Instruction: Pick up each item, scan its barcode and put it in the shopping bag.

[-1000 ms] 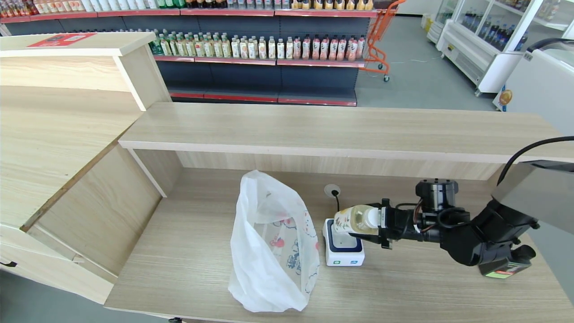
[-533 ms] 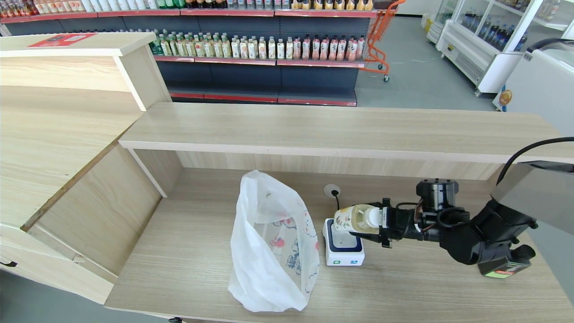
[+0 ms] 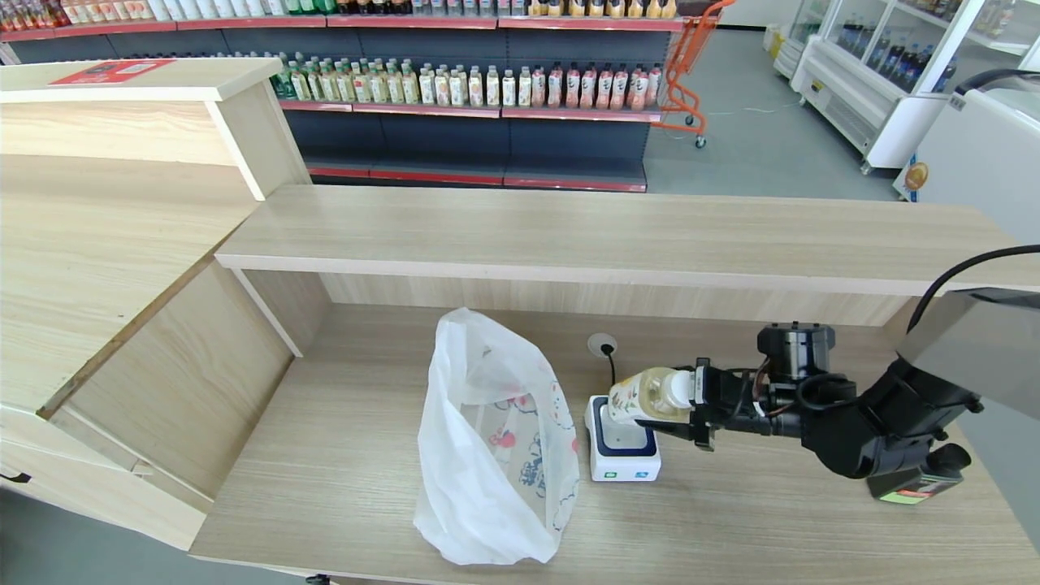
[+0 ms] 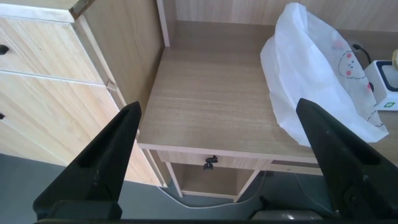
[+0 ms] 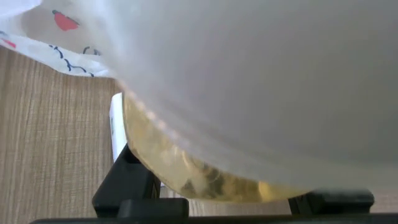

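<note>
Bottle looks rigid but slick and sloshy, I reckon; right gripper is clamped at its cap end, shopping bag at nine o'clock

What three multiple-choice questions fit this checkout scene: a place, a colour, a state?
1. Clear plastic bottle of pale yellow drink is: A above the white box-shaped scanner, B on the floor, C on the ledge.
2. Thin plastic shopping bag is: A black, B white, C green.
3. Right end effector is: A open, B shut on the bottle, C shut on the bag.
1 A, it hangs over the scanner; 2 B, white film; 3 B, it clamps the capped end.
</note>
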